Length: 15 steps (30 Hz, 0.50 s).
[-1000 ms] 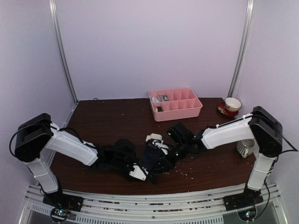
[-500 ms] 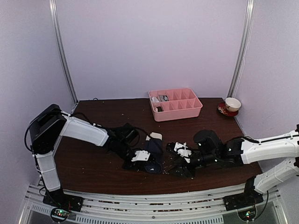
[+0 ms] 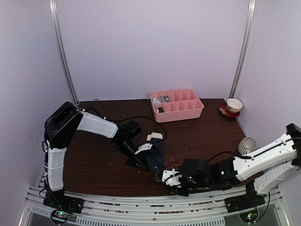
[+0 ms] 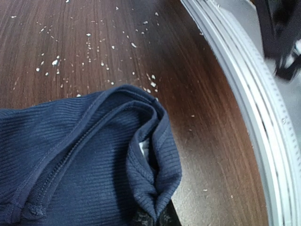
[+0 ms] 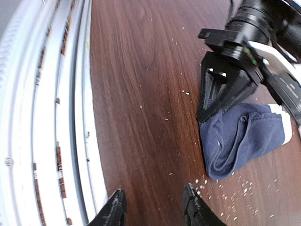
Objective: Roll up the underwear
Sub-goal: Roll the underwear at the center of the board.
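Fingers (image 5: 225, 84) of your left gripper (image 3: 137, 161) are closed on one edge of the navy ribbed cloth boxer briefs (image 3: 154, 157). The briefs lie loosely folded on the dark brown wooden table (image 3: 94, 160), near the middle of its front part. You see their cream-white waistband (image 3: 155, 137) at the far end. Further right, your right gripper (image 3: 170, 179) hangs low by the table's front edge. Its jaws stand apart with nothing between them, near the briefs but not touching.

No legible text anywhere.
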Each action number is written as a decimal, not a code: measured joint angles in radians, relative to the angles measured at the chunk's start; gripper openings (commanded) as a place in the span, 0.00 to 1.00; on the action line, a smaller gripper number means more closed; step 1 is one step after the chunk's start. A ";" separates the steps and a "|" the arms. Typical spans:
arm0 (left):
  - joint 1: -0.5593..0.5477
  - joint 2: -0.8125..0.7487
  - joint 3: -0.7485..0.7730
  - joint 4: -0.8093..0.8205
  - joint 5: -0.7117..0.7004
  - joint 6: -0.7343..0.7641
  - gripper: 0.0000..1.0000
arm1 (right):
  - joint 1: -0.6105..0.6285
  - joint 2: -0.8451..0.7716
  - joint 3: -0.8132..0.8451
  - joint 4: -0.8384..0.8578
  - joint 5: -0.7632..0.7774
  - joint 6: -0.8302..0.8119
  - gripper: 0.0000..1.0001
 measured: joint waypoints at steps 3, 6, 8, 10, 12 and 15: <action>0.017 0.044 0.041 -0.042 0.060 -0.014 0.00 | 0.027 0.131 0.091 -0.019 0.087 -0.064 0.38; 0.034 0.075 0.061 -0.066 0.116 -0.026 0.00 | 0.035 0.225 0.170 -0.017 0.165 -0.134 0.35; 0.040 0.085 0.067 -0.072 0.135 -0.030 0.00 | 0.035 0.263 0.198 -0.014 0.200 -0.170 0.32; 0.043 0.090 0.069 -0.076 0.146 -0.034 0.00 | 0.029 0.303 0.225 -0.017 0.228 -0.203 0.31; 0.045 0.093 0.070 -0.079 0.151 -0.037 0.00 | 0.019 0.333 0.245 -0.018 0.244 -0.227 0.30; 0.050 0.098 0.071 -0.082 0.162 -0.041 0.00 | -0.002 0.364 0.258 -0.017 0.257 -0.253 0.30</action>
